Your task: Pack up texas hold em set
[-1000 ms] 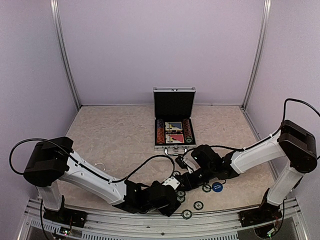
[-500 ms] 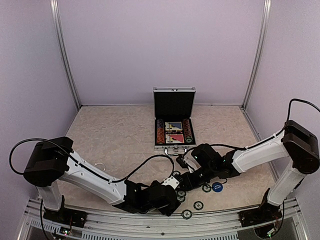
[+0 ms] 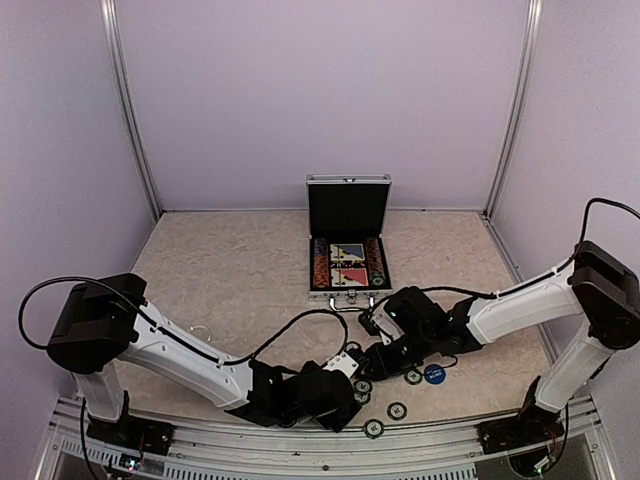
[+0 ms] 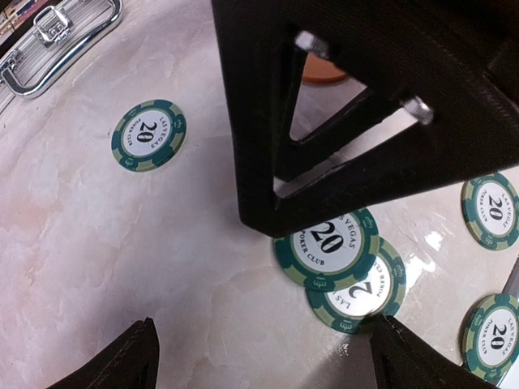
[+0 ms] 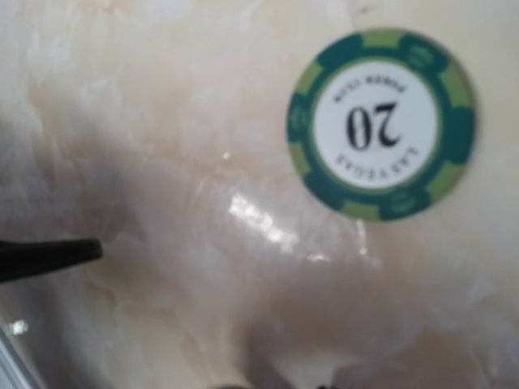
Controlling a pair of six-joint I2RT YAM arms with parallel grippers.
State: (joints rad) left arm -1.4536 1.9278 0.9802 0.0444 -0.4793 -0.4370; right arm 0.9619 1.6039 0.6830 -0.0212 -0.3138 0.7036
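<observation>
The texas hold em set's silver briefcase (image 3: 347, 245) stands open at mid-table, with card decks and chips in its black lining. Several green/white chips (image 3: 397, 410) and a blue disc (image 3: 433, 374) lie loose near the front. My left gripper (image 3: 352, 386) is low over them; in the left wrist view it (image 4: 274, 361) is open and empty, with two overlapping green/white chips (image 4: 328, 247) just ahead. My right gripper (image 3: 373, 352) comes down from above in that view, its black tip (image 4: 276, 212) at the upper chip's edge. Its jaws are not readable. The dark triangular marker is out of view.
An orange disc (image 4: 323, 73) lies behind the right gripper. More green/white chips sit at the left (image 4: 148, 134) and right (image 4: 490, 211). The case's handle (image 4: 49, 32) is at the top left. The blurred right wrist view shows one chip (image 5: 379, 123) on the marbled table.
The right arm's elbow and forearm have shifted slightly right and up, while its gripper stays over the same chips. The left arm has not moved.
</observation>
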